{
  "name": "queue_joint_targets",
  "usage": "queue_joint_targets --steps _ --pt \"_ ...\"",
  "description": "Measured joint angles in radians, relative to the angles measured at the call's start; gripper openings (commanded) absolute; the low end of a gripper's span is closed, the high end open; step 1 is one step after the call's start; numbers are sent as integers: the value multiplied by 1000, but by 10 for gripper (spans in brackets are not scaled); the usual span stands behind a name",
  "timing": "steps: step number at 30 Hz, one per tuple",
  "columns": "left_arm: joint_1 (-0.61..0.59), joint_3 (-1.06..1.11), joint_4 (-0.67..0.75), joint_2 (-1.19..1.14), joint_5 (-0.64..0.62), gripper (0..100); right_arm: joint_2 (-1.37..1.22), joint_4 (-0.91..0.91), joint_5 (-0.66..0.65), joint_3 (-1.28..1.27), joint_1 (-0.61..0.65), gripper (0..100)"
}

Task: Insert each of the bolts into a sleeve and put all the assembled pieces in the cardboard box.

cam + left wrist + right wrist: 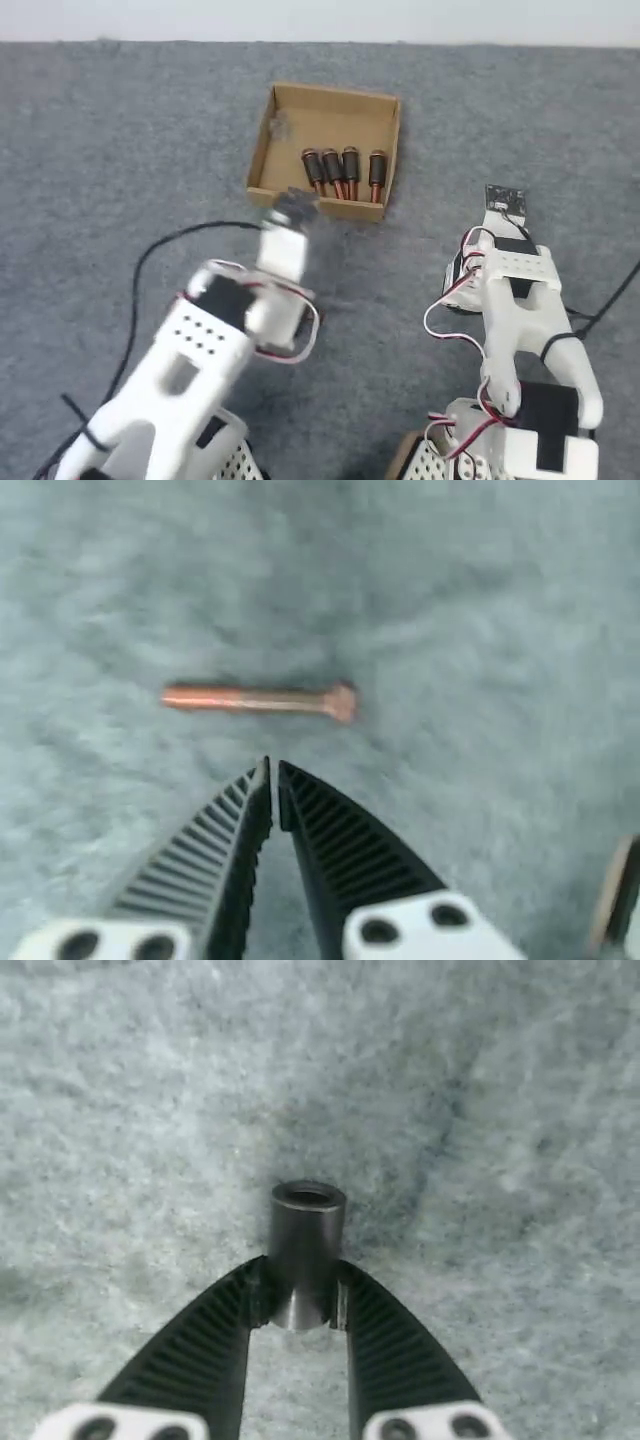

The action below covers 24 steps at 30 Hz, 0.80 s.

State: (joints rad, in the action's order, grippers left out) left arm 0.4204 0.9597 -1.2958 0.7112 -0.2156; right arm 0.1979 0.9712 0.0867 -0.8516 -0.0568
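A copper bolt (255, 698) lies flat on the grey carpet, just beyond the tips of my left gripper (272, 772), which is shut with nothing in it. From above, that gripper (290, 207) hangs over the carpet by the near wall of the cardboard box (262, 150). My right gripper (300, 1295) is shut on a dark metal sleeve (306, 1235), held with its open bore pointing away from the fingers, on the carpet. In the high view this gripper (507, 202) is to the right of the box. Several assembled pieces (343, 172) lie side by side inside the box.
Grey carpet (120, 150) covers the whole table. A black cable (150, 262) runs along the left arm. Open carpet lies between the two arms and to the left of the box.
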Motion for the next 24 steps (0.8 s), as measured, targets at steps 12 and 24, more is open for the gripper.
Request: queue_joint_targets --steps 12,24 --pt "140 94 115 -152 -75 13 0 0 0 0 0 7" --pt "140 -17 281 -528 -81 12 0 0 0 0 0 7"
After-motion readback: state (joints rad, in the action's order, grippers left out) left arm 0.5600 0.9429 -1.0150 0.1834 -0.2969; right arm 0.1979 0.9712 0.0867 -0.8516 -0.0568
